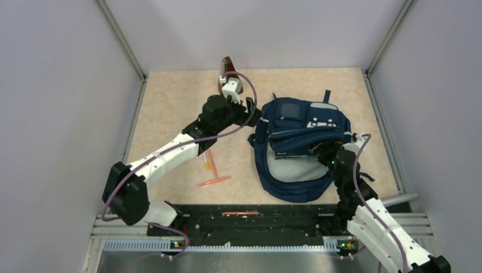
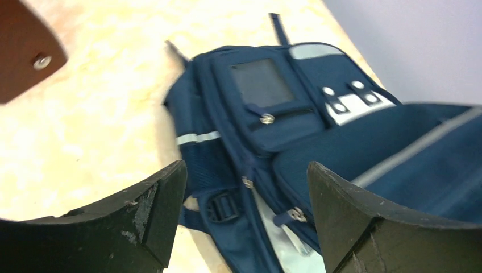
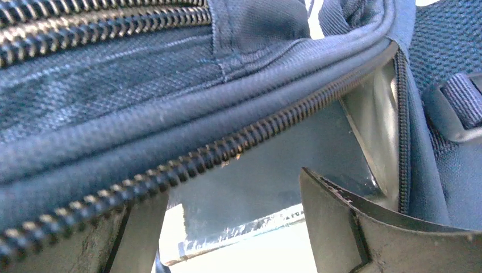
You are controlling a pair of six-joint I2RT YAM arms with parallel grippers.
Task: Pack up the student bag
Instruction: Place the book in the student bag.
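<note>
I see my left end effector with fingers apart, empty, near the student bag. My right end effector is apart too, at its zipper edge. The navy bag lies unzipped, its grey lining showing, on the right of the counter.

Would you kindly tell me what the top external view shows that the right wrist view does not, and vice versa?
Only top external: pink pens left of the student bag, and a brown object at the far edge. Only right wrist: zipper teeth close up, with a glossy grey surface beneath. Both: the bag's navy fabric.
</note>
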